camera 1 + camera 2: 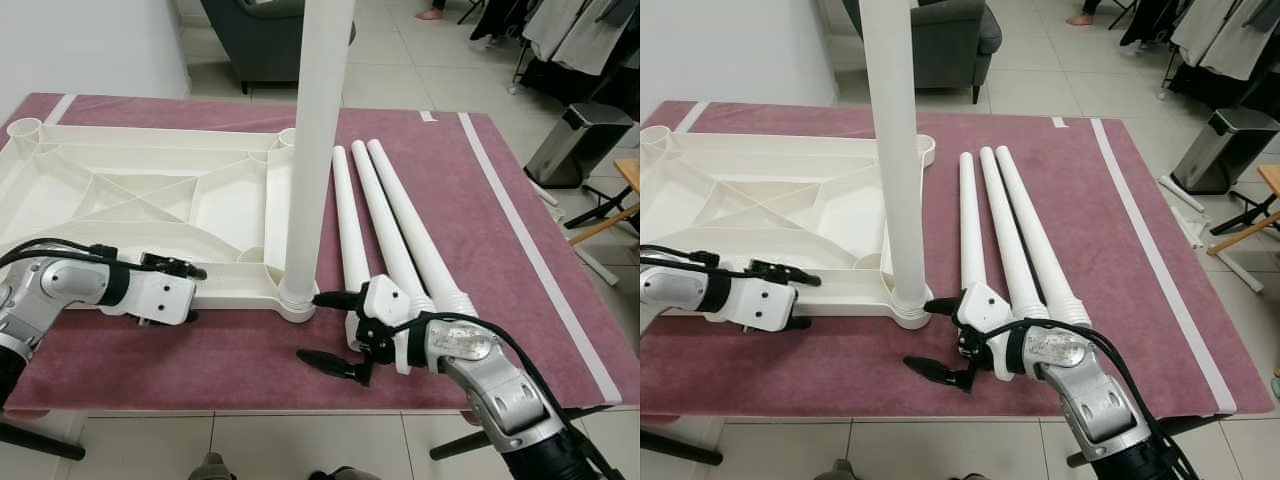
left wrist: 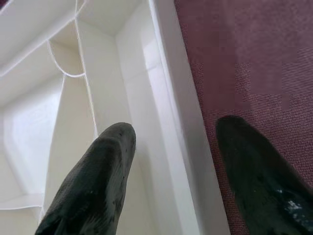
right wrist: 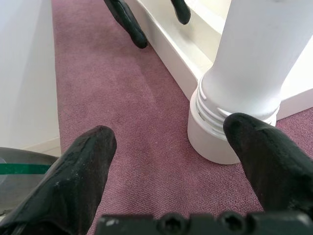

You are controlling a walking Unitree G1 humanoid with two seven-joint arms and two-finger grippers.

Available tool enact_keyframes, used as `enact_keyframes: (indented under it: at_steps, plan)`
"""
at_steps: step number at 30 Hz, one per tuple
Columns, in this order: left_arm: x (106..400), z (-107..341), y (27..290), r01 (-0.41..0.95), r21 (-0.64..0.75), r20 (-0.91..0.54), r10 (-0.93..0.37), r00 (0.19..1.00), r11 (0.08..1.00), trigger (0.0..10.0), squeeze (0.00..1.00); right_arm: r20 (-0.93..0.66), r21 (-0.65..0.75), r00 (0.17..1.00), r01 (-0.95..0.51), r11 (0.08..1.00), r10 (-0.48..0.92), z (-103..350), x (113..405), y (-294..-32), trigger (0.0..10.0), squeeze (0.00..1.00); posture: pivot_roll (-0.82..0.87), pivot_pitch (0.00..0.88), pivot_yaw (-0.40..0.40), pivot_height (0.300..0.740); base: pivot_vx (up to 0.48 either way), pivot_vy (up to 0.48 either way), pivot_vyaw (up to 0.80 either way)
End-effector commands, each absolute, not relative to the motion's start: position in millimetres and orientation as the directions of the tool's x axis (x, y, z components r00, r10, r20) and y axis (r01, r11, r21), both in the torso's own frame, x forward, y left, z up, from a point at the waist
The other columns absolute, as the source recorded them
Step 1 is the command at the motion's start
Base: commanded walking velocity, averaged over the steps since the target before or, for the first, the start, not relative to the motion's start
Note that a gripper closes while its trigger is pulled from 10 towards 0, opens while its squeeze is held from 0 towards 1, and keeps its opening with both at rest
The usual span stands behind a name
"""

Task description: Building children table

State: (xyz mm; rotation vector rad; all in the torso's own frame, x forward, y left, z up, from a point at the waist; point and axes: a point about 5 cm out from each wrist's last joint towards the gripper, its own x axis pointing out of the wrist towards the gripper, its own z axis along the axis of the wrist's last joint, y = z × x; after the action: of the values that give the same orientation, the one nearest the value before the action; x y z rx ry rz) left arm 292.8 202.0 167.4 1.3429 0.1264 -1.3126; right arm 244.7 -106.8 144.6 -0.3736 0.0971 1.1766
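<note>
A white plastic tabletop (image 1: 150,200) lies upside down on a maroon rug (image 1: 480,200), its ribbed underside facing up. Its far left edge is cut off by the frame.

On the left, the left gripper (image 1: 192,293) reaches in from the side at the tabletop's near rim. Its two black fingers (image 2: 93,186) are spread apart, one above the ribbed inside of the rim and the other outside it, over the rug. The rim wall runs between them. Whether either finger touches the plastic is hard to tell.

At the tabletop's near right corner, one white leg (image 1: 315,150) stands upright in a round socket (image 1: 297,297). The leg's upper end runs out of the top of the picture. Ridged threads show at its base, just above the socket.

Just right of the standing leg, three more white legs (image 1: 385,220) lie side by side on the rug, with a gap between the left one and the other two, with their narrow ends pointing away from the robot. Their thick near ends are partly hidden behind the right arm.

The right gripper (image 1: 322,330) sits low over the rug next to the socket, its fingers wide apart. One fingertip (image 3: 264,147) is close against the socket's base; the other hangs over bare rug.

Beyond the rug, a dark armchair (image 1: 262,40) and a grey bin (image 1: 580,140) stand on pale floor tiles, the armchair partly hidden by the standing leg.
</note>
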Motion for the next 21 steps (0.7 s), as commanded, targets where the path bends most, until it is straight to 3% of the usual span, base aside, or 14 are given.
enact_keyframes:
  at_steps: [1,2,4,5,7,11,15,21]
  plan:
    - [299,179,199,0.628,0.763,-0.549,-0.668,0.502,-0.154,10.0,0.0,-0.261,-0.246,0.392,-0.911,0.332,0.882,146,246,-107,10.0,0.0,0.11,0.099,-0.018,0.74,0.0,0.0,0.0]
    - [299,179,199,0.628,0.763,-0.549,-0.668,0.502,-0.154,10.0,0.0,-0.261,-0.246,0.392,-0.911,0.332,0.882,146,246,-107,10.0,0.0,0.11,0.099,-0.018,0.74,0.0,0.0,0.0]
    - [296,193,191,0.65,0.76,-0.454,-0.738,0.499,-0.028,10.0,0.0,-0.224,-0.248,0.43,-0.893,0.376,0.875,149,249,-106,10.0,0.0,0.11,0.104,-0.013,0.74,0.0,0.0,0.0]
    - [296,193,191,0.65,0.76,-0.454,-0.738,0.499,-0.028,10.0,0.0,-0.224,-0.248,0.43,-0.893,0.376,0.875,149,249,-106,10.0,0.0,0.11,0.104,-0.013,0.74,0.0,0.0,0.0]
    - [289,202,187,0.691,0.718,-0.366,-0.795,0.484,0.09,10.0,0.0,-0.166,-0.238,0.471,-0.872,0.428,0.867,156,252,-105,10.0,0.0,0.11,0.107,-0.01,0.74,0.0,0.0,0.0]
    - [281,207,186,0.727,0.663,-0.296,-0.83,0.473,0.178,10.0,0.0,-0.105,-0.212,0.509,-0.851,0.481,0.854,163,255,-105,10.0,0.0,0.1,0.109,-0.008,0.74,0.0,0.0,0.0]
    - [277,207,187,0.701,0.545,-0.098,-0.796,0.598,0.46,10.0,0.0,-0.004,-0.155,0.619,-0.776,0.611,0.785,171,260,-109,10.0,0.0,0.11,0.111,-0.017,0.74,0.0,0.0,0.0]
    - [275,194,181,0.613,0.364,0.021,-0.664,0.747,0.701,10.0,0.0,0.02,-0.098,0.726,-0.683,0.724,0.688,163,265,-115,10.0,0.0,0.11,0.109,-0.022,0.74,0.0,0.0,0.0]
